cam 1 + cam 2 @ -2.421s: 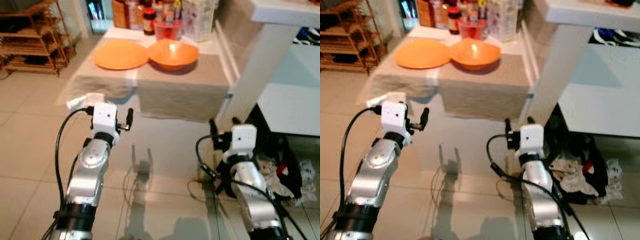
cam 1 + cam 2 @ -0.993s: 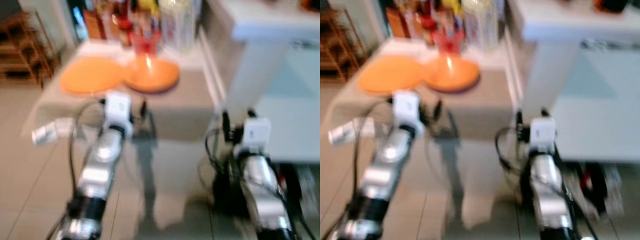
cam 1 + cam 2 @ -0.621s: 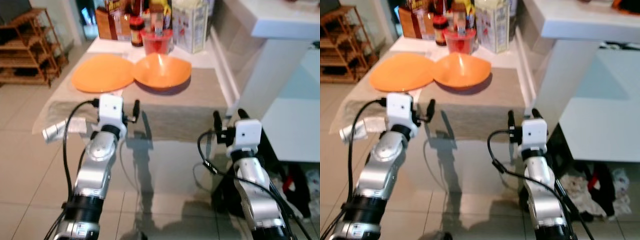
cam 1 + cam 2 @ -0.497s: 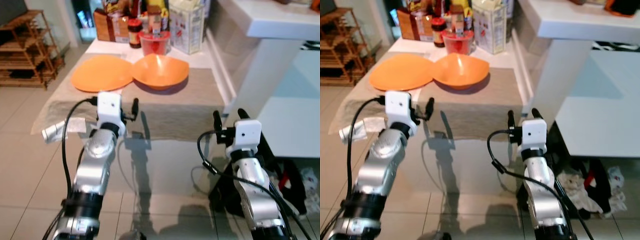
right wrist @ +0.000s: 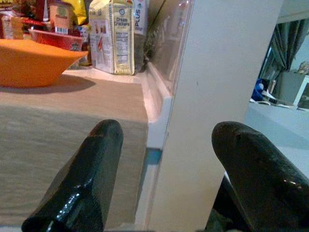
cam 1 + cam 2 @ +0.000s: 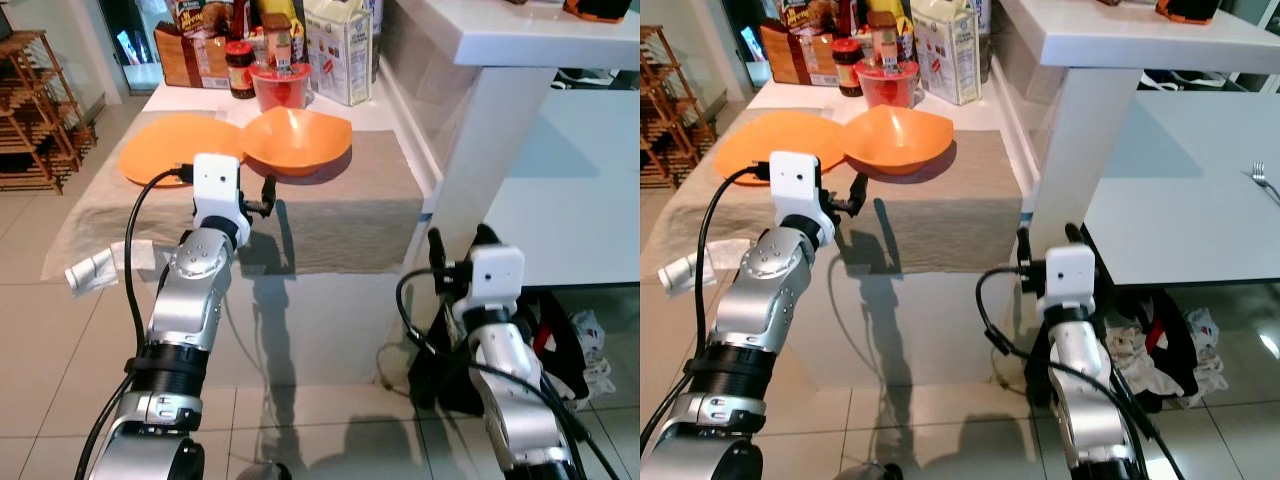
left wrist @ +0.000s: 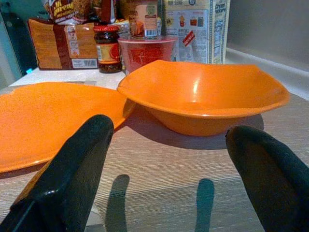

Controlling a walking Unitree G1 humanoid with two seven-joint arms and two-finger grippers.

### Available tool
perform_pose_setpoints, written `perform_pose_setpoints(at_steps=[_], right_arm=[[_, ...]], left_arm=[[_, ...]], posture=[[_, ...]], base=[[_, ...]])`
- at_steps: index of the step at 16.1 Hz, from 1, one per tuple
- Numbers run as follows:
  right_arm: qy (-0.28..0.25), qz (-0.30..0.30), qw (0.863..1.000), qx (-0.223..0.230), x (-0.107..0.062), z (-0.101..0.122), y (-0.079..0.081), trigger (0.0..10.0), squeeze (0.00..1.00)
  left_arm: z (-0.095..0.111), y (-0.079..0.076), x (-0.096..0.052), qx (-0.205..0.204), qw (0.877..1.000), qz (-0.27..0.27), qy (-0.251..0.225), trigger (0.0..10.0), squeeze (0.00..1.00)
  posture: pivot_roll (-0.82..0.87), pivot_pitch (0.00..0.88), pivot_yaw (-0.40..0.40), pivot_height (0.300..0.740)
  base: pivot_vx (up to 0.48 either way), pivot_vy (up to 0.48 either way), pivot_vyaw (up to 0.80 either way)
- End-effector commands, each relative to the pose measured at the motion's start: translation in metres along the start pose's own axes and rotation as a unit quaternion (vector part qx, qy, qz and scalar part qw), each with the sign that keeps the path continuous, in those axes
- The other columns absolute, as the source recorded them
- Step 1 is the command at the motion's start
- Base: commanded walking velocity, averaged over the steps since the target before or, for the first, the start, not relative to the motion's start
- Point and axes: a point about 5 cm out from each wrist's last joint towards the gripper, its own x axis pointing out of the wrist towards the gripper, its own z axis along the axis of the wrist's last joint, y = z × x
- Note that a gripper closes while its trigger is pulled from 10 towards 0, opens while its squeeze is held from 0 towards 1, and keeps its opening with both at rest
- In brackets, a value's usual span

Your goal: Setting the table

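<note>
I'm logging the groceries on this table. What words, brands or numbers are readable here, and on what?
"Cream Crackers" and "PLUS": on the white cracker box behind the orange bowl.
Brown bag: large letters at its top read "Mi Goreng"; barcode label too small.
Dark jar label: too small.
Red tub: print blurred.
Bottle label: too small.

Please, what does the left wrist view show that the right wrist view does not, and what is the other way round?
Extra in the left wrist view: the orange plate, the dark-lidded jar and the brown packet, beyond the open left gripper.
Extra in the right wrist view: the white pillar and a grey curtain, beyond the open right gripper.
Shared: the orange bowl, the red tub, the cracker carton and the beige cloth.
</note>
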Motion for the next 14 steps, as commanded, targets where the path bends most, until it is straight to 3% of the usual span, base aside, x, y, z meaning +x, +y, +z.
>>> perform_pose_setpoints(at_steps=[1,5,9,11,14], right_arm=[[-0.028,0.014,1.000,-0.002,0.002,0.012,0.002,10.0,0.00],[-0.069,0.036,0.997,-0.006,0.007,0.036,0.007,10.0,0.00],[-0.062,0.041,0.997,-0.004,0.006,0.033,0.008,10.0,0.00],[-0.059,0.042,0.997,-0.002,0.005,0.033,0.010,10.0,0.00],[-0.057,0.045,0.997,-0.001,0.005,0.032,0.011,10.0,0.00]], left_arm=[[0.005,-0.002,-0.001,0.000,1.000,0.003,-0.012,10.0,0.00],[0.006,-0.010,-0.008,0.009,0.999,0.001,-0.032,10.0,0.00],[0.020,-0.007,-0.009,0.041,0.996,0.024,-0.077,10.0,0.00],[0.023,-0.014,-0.010,0.068,0.994,0.004,-0.084,10.0,0.00],[0.020,-0.024,-0.010,0.074,0.994,-0.019,-0.080,10.0,0.00]], posture=[[0.02,0.000,0.021,0.740],[0.02,0.000,0.016,0.740],[0.03,0.000,0.015,0.740],[0.03,0.000,0.014,0.740],[0.02,0.001,0.015,0.740]], base=[[0.322,0.356,0.00],[0.315,0.363,0.00],[0.353,0.322,0.00],[0.469,0.000,0.00],[0.454,0.000,0.00]])
